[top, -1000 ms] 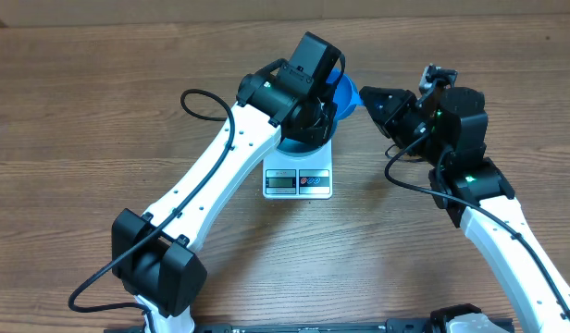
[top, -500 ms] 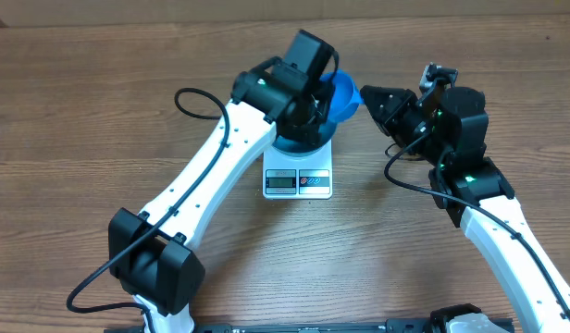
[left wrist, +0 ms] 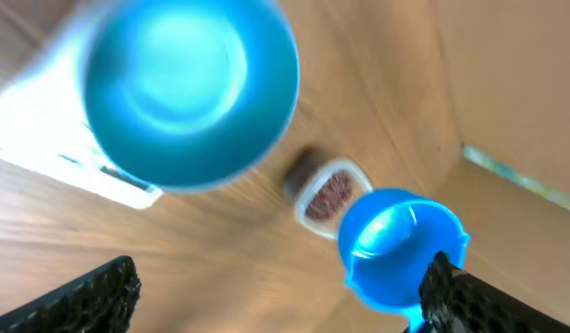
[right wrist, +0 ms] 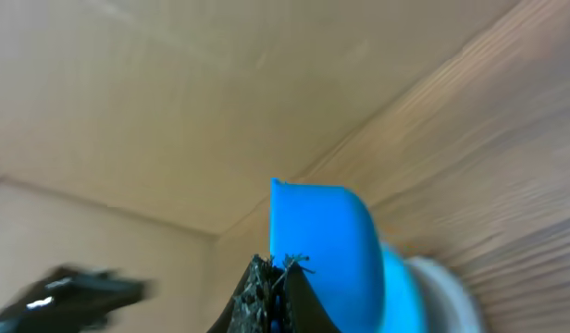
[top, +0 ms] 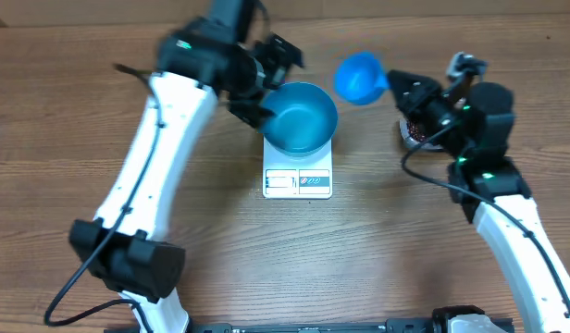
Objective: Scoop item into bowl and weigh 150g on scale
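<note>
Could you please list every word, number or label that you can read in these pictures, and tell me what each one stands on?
On the scale, front strip: a display window with small printed marks beside it, all too small and blurred to read.
On the blue bowl, the blue scoop and the clear tub: no writing visible.
Nothing here can be quoted.

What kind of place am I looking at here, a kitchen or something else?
Most likely a robotics test bench, not a kitchen: two white robot arms stand at a wooden table, with a blue bowl on a small white scale.
</note>
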{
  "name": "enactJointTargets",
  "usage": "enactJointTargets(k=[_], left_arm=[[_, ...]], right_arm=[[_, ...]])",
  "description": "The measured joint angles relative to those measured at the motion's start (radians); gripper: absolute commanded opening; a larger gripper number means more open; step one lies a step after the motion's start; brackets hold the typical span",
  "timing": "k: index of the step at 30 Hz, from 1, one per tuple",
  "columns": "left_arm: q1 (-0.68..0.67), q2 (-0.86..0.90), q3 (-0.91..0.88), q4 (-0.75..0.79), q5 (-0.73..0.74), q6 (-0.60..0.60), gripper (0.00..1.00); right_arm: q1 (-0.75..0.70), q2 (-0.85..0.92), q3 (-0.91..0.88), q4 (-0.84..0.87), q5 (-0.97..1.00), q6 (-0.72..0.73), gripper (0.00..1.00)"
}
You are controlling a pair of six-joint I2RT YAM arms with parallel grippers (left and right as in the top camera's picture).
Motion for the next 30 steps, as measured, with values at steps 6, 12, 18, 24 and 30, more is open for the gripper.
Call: enactJointTargets(k=[6, 12, 18, 24, 30], left_arm=[[0.024, 0.0, 0.215, -0.216, -0.129, 0.375, 0.99], [-0.002, 0.0, 0.248, -0.256, -0.18, 0.639, 0.95], [-0.009, 0.0, 0.248, -0.248, -0.192, 0.739, 0.84], [-0.063, 0.0, 0.237, -0.277, -0.215, 0.998, 1.0], [-0.201, 0.0, 0.109, -0.336, -0.301, 1.135, 0.8]], right_arm=[[-0.147, 0.0, 0.134, -0.265, -0.087, -0.2, 0.04], [-0.214, 0.0, 0.352, -0.586, -0.131, -0.456, 0.04], [-0.219, -0.001, 0.529, -0.856, -0.043, -0.652, 0.04], [-0.22, -0.005, 0.553, -0.946, 0.092, -0.708, 0.04], [-0.22, -0.005, 0.553, -0.967, 0.137, -0.725, 0.04]])
